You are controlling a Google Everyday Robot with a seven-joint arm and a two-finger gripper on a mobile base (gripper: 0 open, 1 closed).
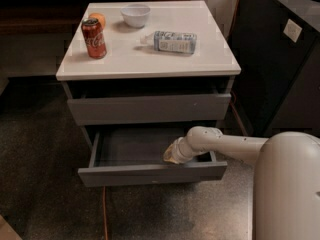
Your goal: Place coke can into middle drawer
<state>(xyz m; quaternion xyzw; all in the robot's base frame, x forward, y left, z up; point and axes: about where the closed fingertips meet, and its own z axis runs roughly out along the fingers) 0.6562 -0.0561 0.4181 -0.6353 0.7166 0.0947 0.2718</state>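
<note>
The red coke can (93, 38) stands upright at the left of the white cabinet top (150, 59). The middle drawer (150, 173) is pulled open below a shut grey drawer front (150, 109), and its dark inside looks empty. My gripper (172, 154) is low inside the open drawer, right of its middle, against the inner side of the drawer front. It is far below and to the right of the can and holds nothing I can see.
An orange fruit (99, 18) sits just behind the can. A white bowl (136, 15) stands at the back and a clear plastic bottle (173, 41) lies on its side at centre right. A dark bin (280, 59) stands right of the cabinet. An orange cable (104, 209) runs over the floor.
</note>
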